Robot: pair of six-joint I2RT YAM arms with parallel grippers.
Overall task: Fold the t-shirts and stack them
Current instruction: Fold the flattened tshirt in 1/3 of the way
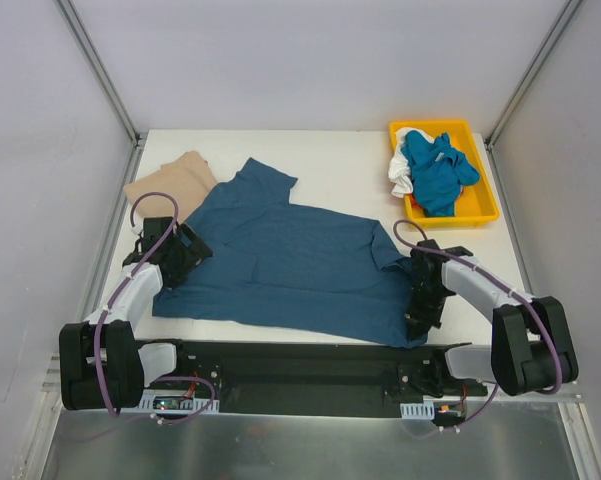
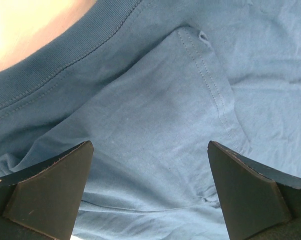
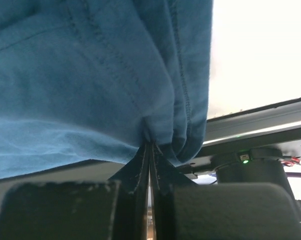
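Teal t-shirt [image 1: 300, 265] lies partly folded; right gripper [image 3: 149, 146] pinches its hem, left gripper [image 2: 150, 145] gapes open; folding barely begun.

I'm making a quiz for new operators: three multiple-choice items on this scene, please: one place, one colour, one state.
1. Where does the yellow tray stand? A) far right of the table B) near left C) centre
2. What colour is the far-left shirt? A) red B) tan C) green
3. How is the right pincer? A) wide open B) holding the tray C) shut on the teal shirt
Key: A, it sits at the far right corner; B, its cloth is plainly tan; C, its jaws pinch the teal hem.
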